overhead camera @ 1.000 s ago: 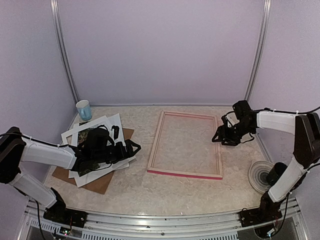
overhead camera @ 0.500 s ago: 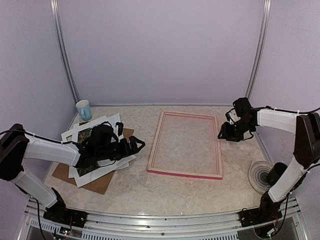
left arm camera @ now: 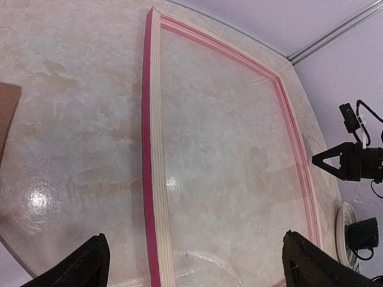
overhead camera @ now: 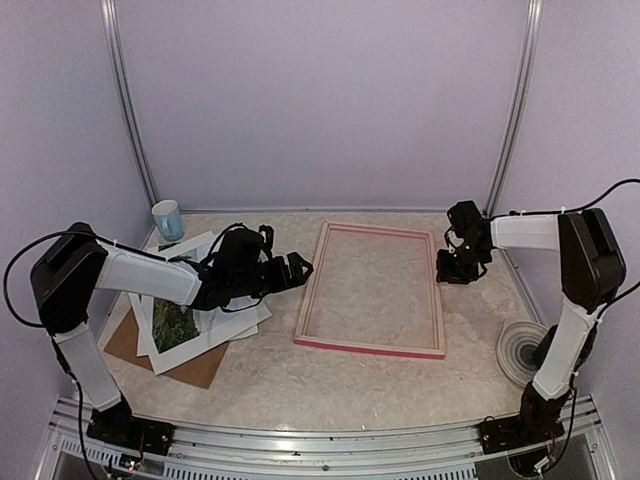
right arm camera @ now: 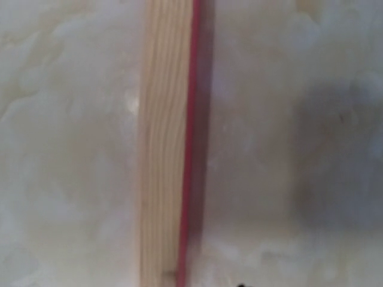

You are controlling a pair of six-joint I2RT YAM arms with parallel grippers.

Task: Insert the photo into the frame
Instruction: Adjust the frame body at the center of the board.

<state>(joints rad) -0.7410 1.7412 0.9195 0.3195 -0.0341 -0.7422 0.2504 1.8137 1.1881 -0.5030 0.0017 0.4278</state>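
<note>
1. Nearest, at 4 o'clock from the frame (overhead camera: 370,347): round grey-white disc (overhead camera: 520,350), flat on the mottled table (overhead camera: 300,385) beside the right arm's base, well apart from the task's things.
2. At 8 o'clock from the frame: brown backing board (overhead camera: 195,368), flat, one corner poking toward the near edge from under a loose pile of white sheets.
3. On that board: white mat (overhead camera: 210,335) and the photo (overhead camera: 172,322), dark green, showing within the pile's white border. Over or under the mat, impossible to tell. Placed at the frame's 9 o'clock, outside its rails.
4. Frame itself: flat mid-table, pale wood face up, pink along the outer edges, bare table showing inside the rails.
5. Left gripper (overhead camera: 296,270): raised over the pile's right edge, just beside the frame's left rail; touching neither. Fingers (left arm camera: 84,269) spread wide, with the left rail running up between the two tips in the wrist view. Arm: shoulder raised by the left wall, white forearm stretched across the pile toward 3 o'clock, covering part of the sheets.
6. Right gripper (overhead camera: 448,272): at the frame's 2 o'clock, just outside the right rail, pointing down. Wrist view filled by a blurred strip of pale wood with a pink edge. Fingers spread or pressed together, impossible to tell. Arm: elbow high by the right wall, forearm reaching toward 9 o'clock.
7. Farthest, at 10 o'clock: pale blue cup (overhead camera: 168,219), upright in the back-left corner, beyond the pile.
</note>
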